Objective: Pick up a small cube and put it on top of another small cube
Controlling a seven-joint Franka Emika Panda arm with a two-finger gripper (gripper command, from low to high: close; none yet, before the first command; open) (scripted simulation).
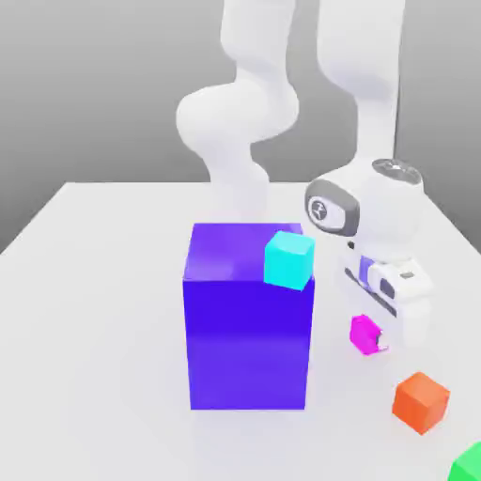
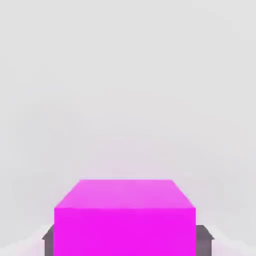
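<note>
Though gripped, small cube [image 1: 365, 333] half hidden

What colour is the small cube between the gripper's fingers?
Bright magenta, plain faces. The small cube shows best in the hand view, also beside the gripper in the exterior view.

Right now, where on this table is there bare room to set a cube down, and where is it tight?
The table is bare across the exterior view's left, from its edge to the big blue-purple block, and in front of that block. It is crowded on the exterior view's right: the gripper shut on the magenta cube, the orange cube and a green thing at the corner. The cyan cube sits by the block's top.
</note>
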